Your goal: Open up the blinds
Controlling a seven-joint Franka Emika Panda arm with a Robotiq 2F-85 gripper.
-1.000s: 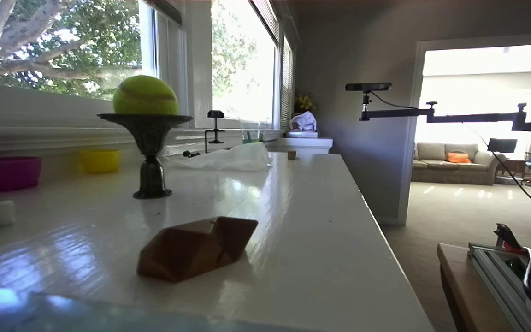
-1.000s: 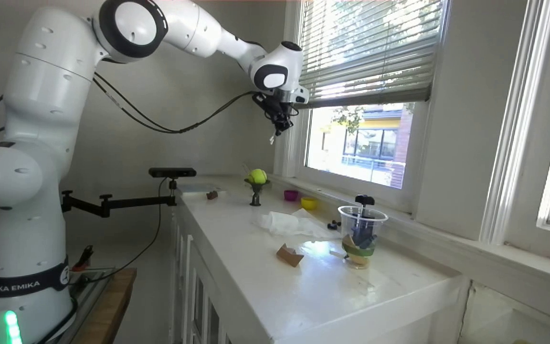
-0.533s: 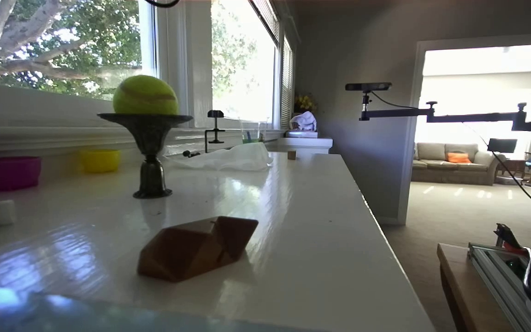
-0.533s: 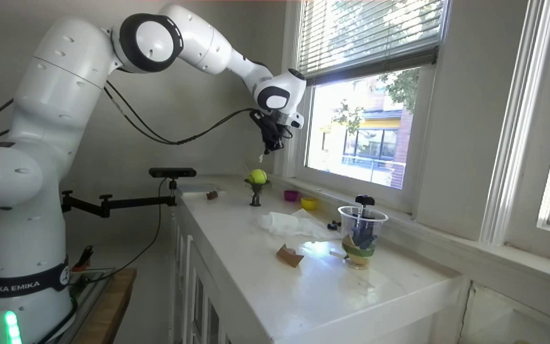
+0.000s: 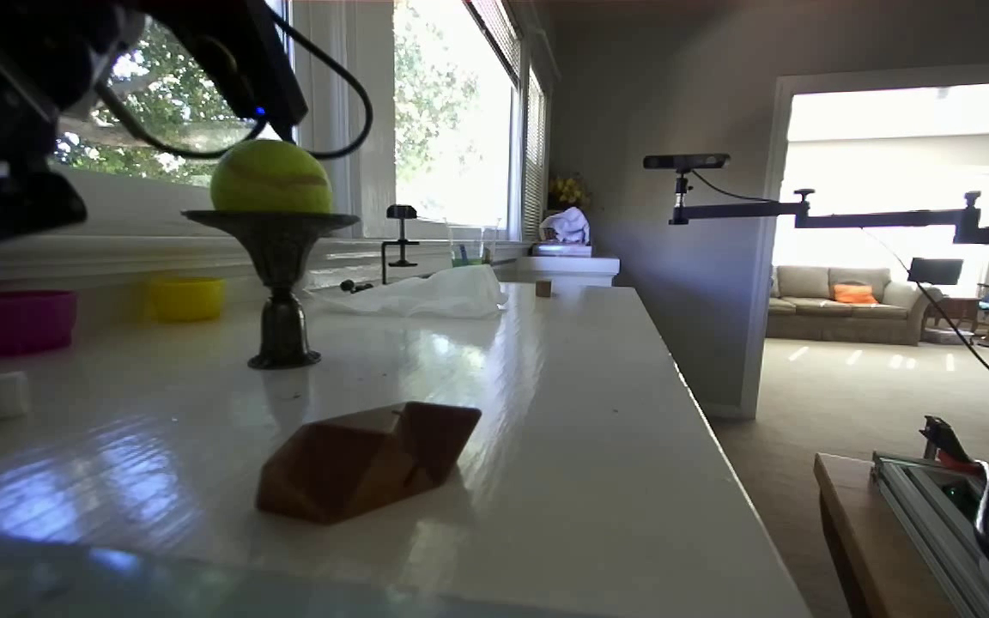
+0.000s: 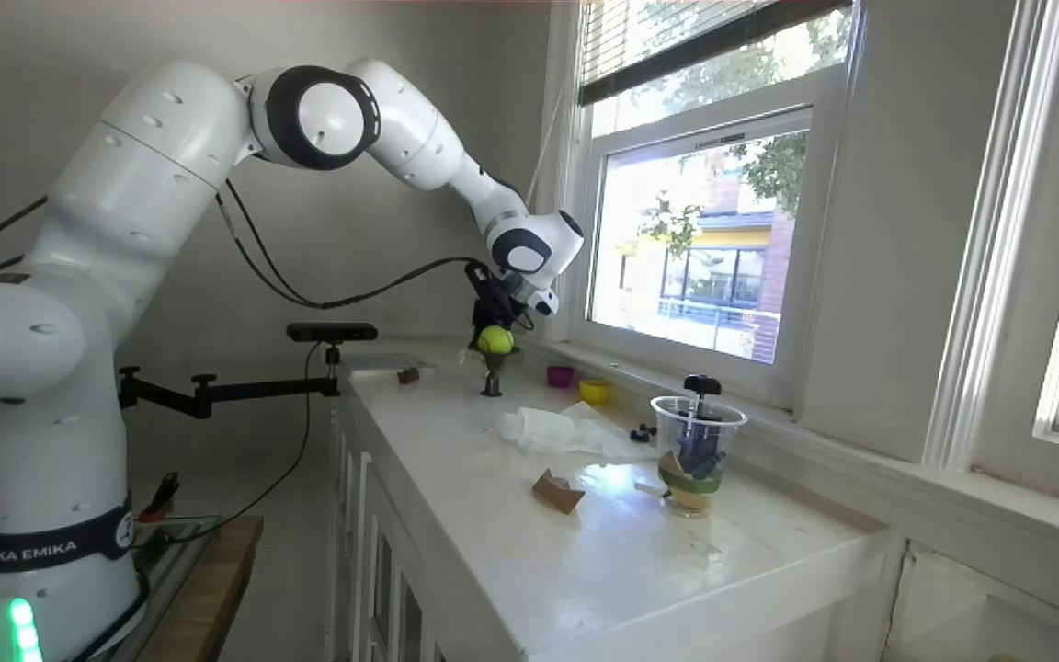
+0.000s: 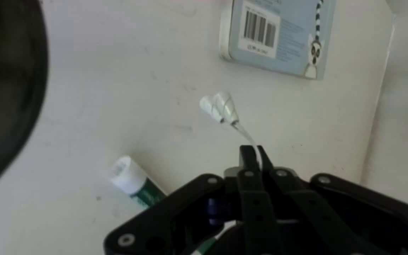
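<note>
Black two-fingered gripper is pinching a thin white pull cord, fingers together on it; two white cone-shaped cord tassels are dangling past the tips. Wide white horizontal-slat blinds are hanging high at the window, bare glass showing beneath; raising is looking well advanced.

Risks, as judged:
1. Slip. Cord is looking thin and smooth; too light a pinch could be letting it run, dropping the blinds.
2. Early release. If no lock is catching the cord (none in view), letting go would be sending the slats down.
3. Collision. Gripper is hanging low, near a yellow-green felt tennis ball perching on a dark metal goblet-shaped stand; contact, cannot tell. A sideways swing, or the black cable loop snagging, could be toppling both. A white-and-green cylindrical glue stick is lying below; descending further could be striking it.
4. Skew. Dark bottom rail is appearing slanted; perspective or uneven lift, cannot tell.
</note>
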